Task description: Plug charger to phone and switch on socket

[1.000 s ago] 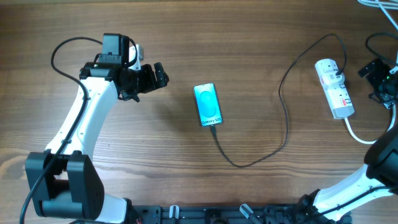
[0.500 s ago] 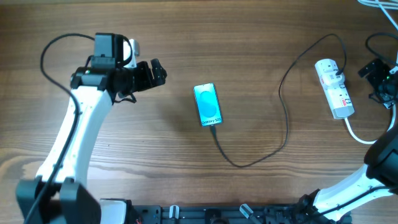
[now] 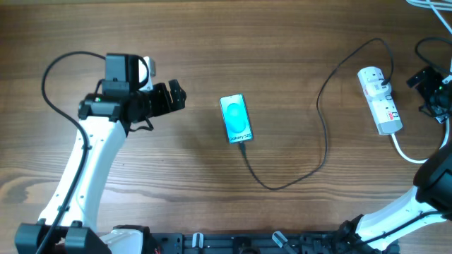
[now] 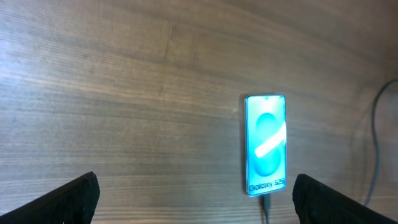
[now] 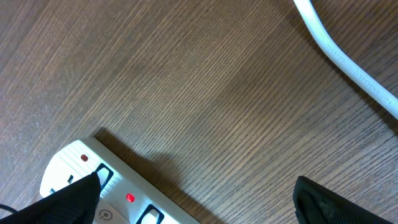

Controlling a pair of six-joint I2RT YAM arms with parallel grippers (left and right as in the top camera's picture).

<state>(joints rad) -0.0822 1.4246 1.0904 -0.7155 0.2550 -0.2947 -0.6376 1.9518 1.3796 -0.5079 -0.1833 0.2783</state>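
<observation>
- Phone [image 3: 236,119]: lies flat near the middle of the desk [image 3: 212,42], screen lit and facing up.
- Charger [image 3: 321,134]: its black cable meets the phone's lower edge, loops across the desk and ends at a plug seated in the socket [image 3: 379,100].
- Socket: on the desk's right side, a red light [image 5: 130,198] glowing on it, a white cord [image 5: 348,62] nearby.
- Left gripper [image 3: 178,97]: released, empty, left of the phone and apart from it.
- Right gripper [image 3: 426,92]: released, empty, just beside the socket.

My right gripper [image 5: 199,208] spread wide, black fingertips [image 5: 339,202] in both lower corners, white rounded plastic power strip [image 5: 118,186] lower left (two red dots), thick white cord [image 5: 348,62] upper right.
</observation>
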